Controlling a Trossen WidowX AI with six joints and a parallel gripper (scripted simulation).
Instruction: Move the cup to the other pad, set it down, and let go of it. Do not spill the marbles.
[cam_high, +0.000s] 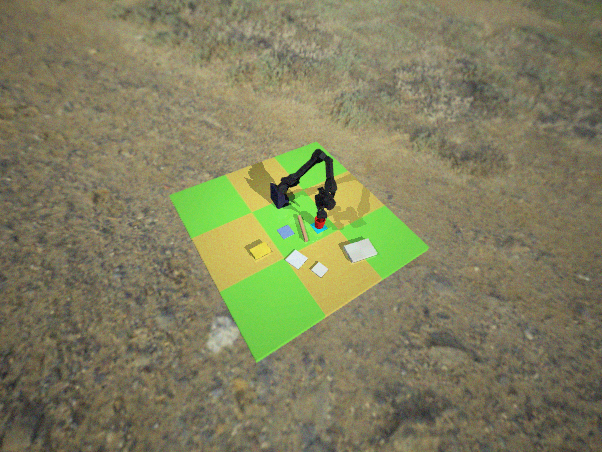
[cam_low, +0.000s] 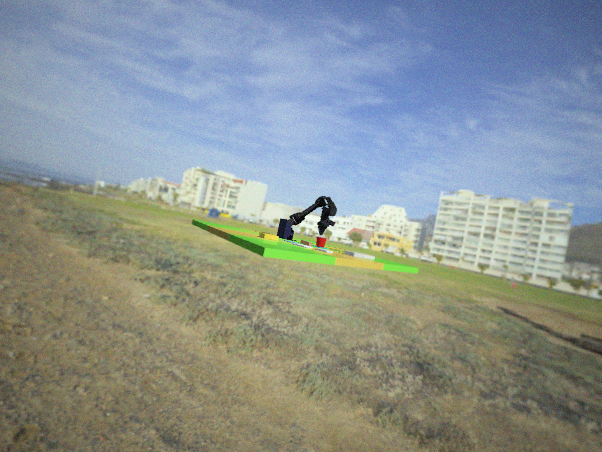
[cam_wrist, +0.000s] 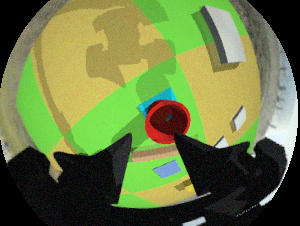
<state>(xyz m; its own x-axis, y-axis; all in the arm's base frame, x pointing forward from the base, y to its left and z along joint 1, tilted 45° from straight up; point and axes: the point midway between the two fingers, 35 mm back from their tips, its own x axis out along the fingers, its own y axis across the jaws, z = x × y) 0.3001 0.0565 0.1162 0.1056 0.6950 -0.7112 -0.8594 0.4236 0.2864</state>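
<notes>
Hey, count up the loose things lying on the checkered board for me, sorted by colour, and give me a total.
Red: 1, the cup
Blue: 2, the cyan pad under the cup and the lavender-blue pad
Yellow: 1, a block
White or grey: 3, a large slab and two small tiles
Brown: 1, a wooden stick
Total: 8
</notes>
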